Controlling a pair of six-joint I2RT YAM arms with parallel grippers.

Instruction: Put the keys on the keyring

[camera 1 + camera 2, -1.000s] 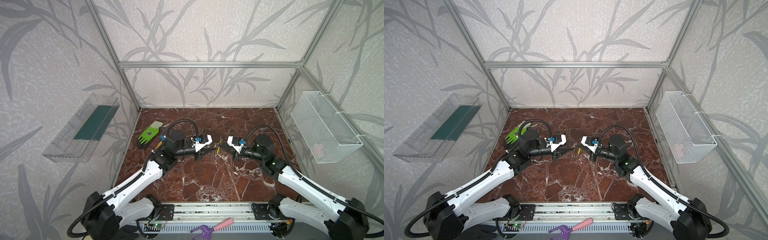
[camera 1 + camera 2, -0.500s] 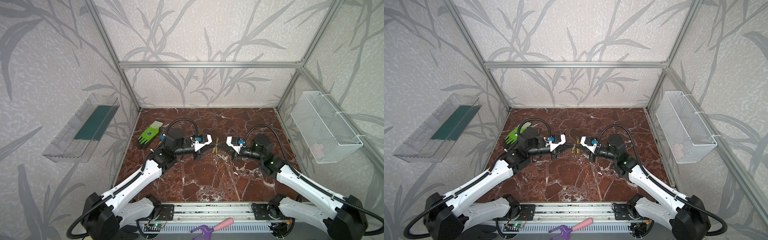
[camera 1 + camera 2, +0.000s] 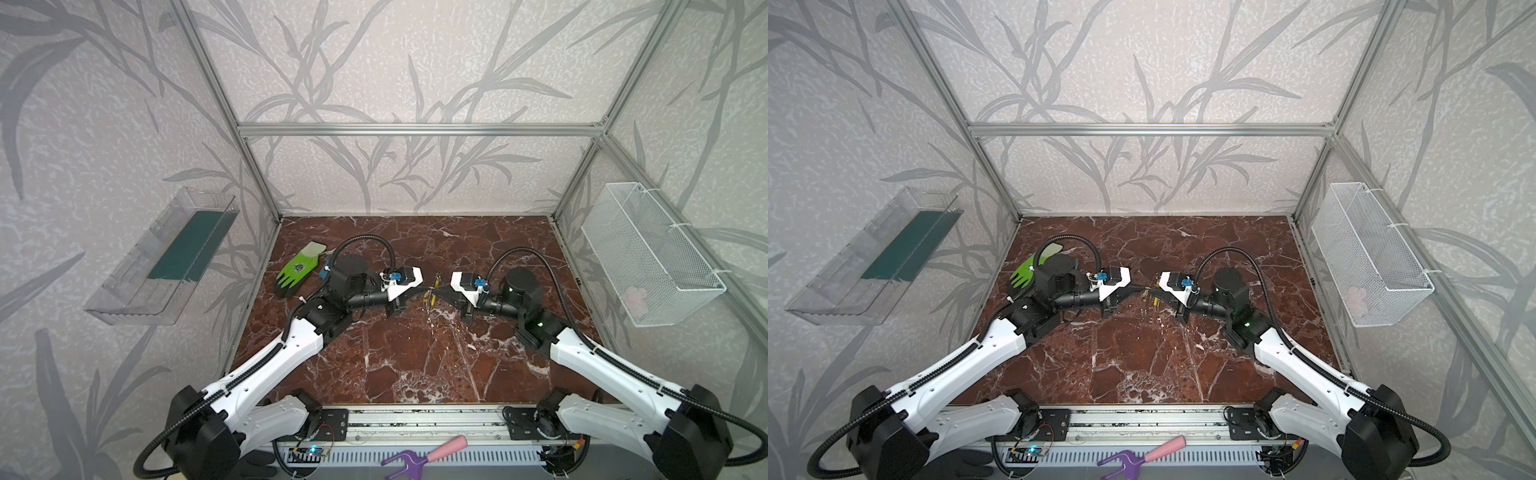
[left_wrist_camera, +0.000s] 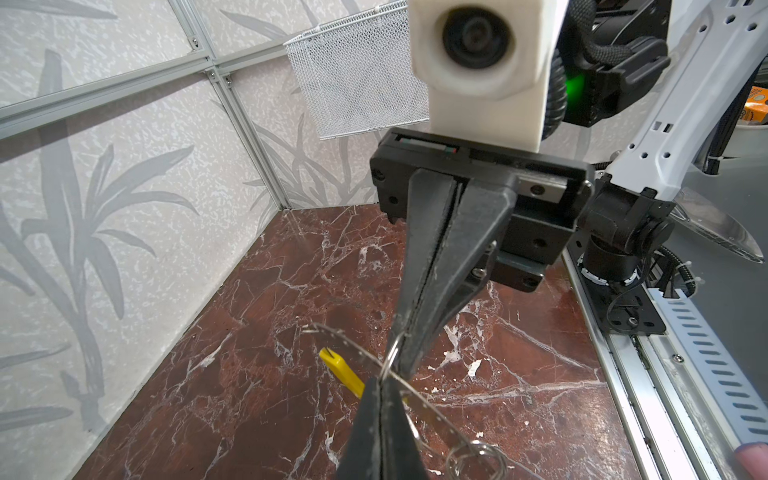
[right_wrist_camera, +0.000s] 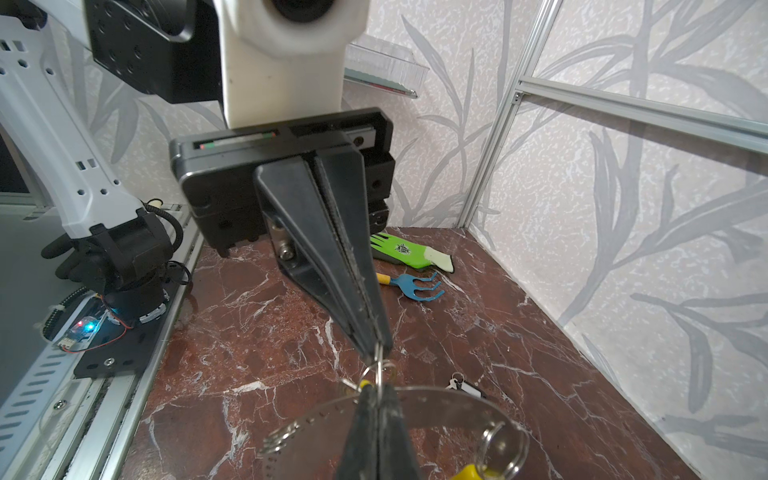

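Both grippers meet tip to tip above the middle of the marble table. My right gripper (image 5: 376,386) (image 3: 441,291) is shut on the keyring (image 5: 436,399) (image 4: 432,411), a thin grey perforated band that curves out to both sides of its tip. My left gripper (image 4: 380,380) (image 3: 1140,287) is shut on the small split ring (image 5: 376,370) of the key with the yellow tag (image 4: 340,370), just where that ring crosses the band. A bigger ring (image 5: 498,449) hangs on the band next to a yellow piece. The key with the black fob (image 5: 463,387) lies on the table.
A green glove (image 3: 297,270) and a blue hand rake (image 5: 417,286) lie at the table's far left. A white mesh basket (image 3: 648,257) hangs on the right wall and a clear tray (image 3: 166,262) on the left wall. A purple and pink tool (image 3: 419,455) lies by the front rail.
My left gripper has edged left at the right gripper's tip and shut there. The right gripper has edged left, still shut on the keyring.
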